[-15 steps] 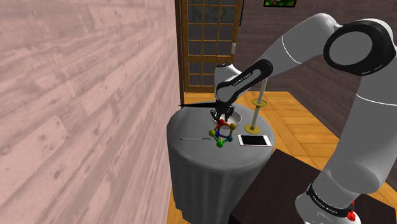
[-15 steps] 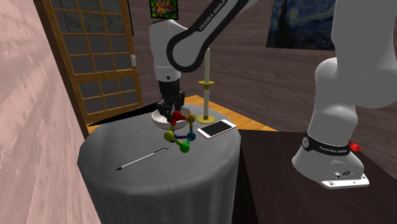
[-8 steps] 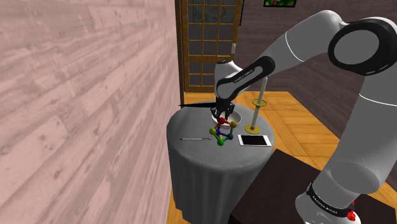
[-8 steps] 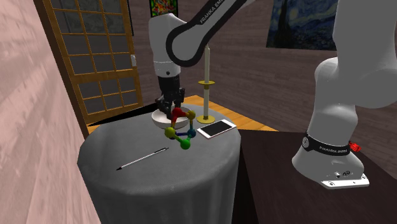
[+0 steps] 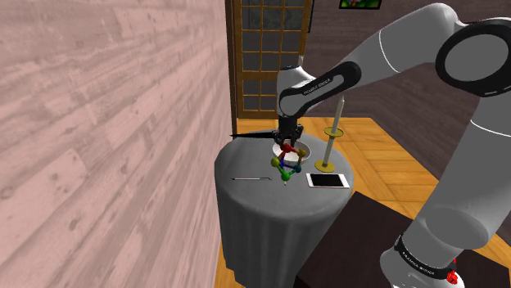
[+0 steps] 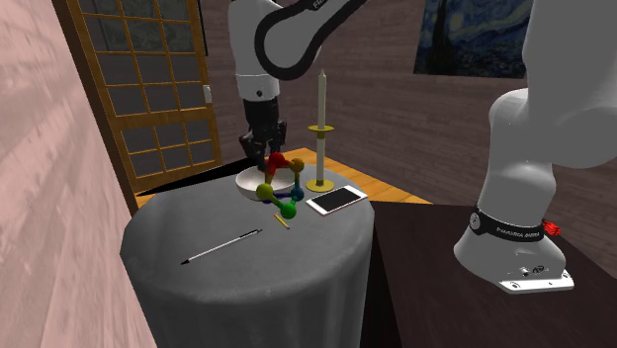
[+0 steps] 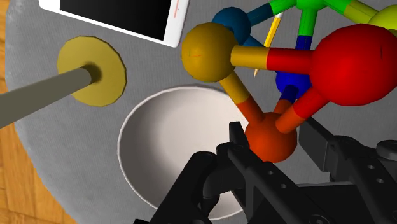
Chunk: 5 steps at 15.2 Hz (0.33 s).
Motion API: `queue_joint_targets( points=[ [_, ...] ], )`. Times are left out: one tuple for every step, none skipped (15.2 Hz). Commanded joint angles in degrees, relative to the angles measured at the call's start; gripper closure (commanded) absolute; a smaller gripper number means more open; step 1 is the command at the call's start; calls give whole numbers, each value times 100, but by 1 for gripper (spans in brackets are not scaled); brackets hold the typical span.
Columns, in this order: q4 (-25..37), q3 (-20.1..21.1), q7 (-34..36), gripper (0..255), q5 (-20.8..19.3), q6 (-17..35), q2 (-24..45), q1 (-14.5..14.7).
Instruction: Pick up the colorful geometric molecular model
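The molecular model (image 6: 278, 188) is a cluster of red, orange, ochre, blue and green balls joined by coloured rods. It hangs a little above the grey-clothed round table (image 6: 247, 282), beside the white bowl. My gripper (image 6: 269, 161) points straight down and is shut on the model's top. In the wrist view the two black fingers (image 7: 238, 145) clasp the orange ball (image 7: 270, 135), and the big red ball (image 7: 347, 63) and ochre ball (image 7: 208, 51) appear above it. From the shoulder view the gripper (image 5: 287, 147) stands just above the model (image 5: 286, 166).
On the table are a white bowl (image 6: 252, 184), a brass candlestick with a tall candle (image 6: 319, 129), a white phone (image 6: 336, 200), a thin pen (image 6: 220, 247) and a small yellow pencil (image 6: 282, 221). A wooden wall (image 5: 106, 123) rises close by. A dark lower surface (image 6: 465, 297) adjoins the table.
The gripper has risen with the model clasped in it, so the model has left the cloth. The yellow pencil under it has come into sight.
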Motion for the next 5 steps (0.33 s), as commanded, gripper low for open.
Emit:
queue_joint_targets(
  points=[
    [68, 5, -15, 255, 15, -162, -96, 4],
    [103, 6, -24, 255, 22, -234, -134, 5],
    [139, 8, -34, 255, 28, -307, -171, 5],
    [144, 8, -35, 255, 29, -318, -177, 5],
    [144, 8, -35, 255, 29, -318, -177, 5]
  ],
)
